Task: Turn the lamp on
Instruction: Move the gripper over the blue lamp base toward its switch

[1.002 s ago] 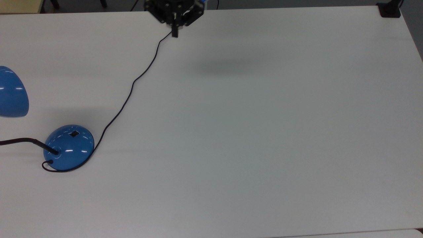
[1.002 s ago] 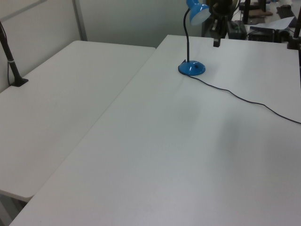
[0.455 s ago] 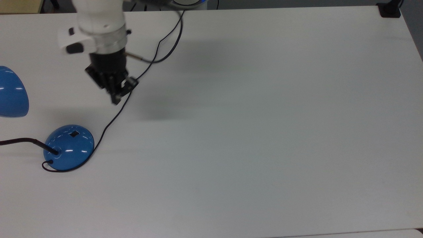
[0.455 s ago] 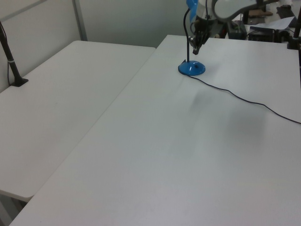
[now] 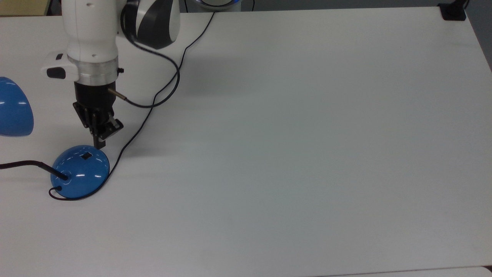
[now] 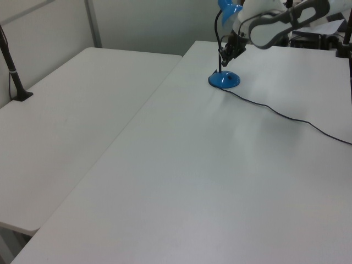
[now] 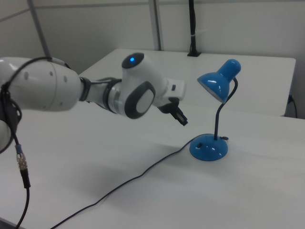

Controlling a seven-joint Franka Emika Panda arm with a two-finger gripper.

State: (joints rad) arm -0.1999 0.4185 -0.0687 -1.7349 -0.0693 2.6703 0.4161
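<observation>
The lamp [image 5: 80, 171] stood on the white table [image 5: 292, 154], near the top view's left edge, its dome base carrying a small black switch [image 5: 86, 156] on top. Its black neck [image 7: 220, 117] rose to the blue shade [image 7: 218, 82], and its cord [image 5: 153, 100] trailed away across the table. The tool [image 5: 99, 144] hung just above the base's rim, beside the switch, in the top view; in the right view it [image 7: 182, 120] sat apart from the lamp, higher than the base. Its fingers looked drawn together, holding nothing.
</observation>
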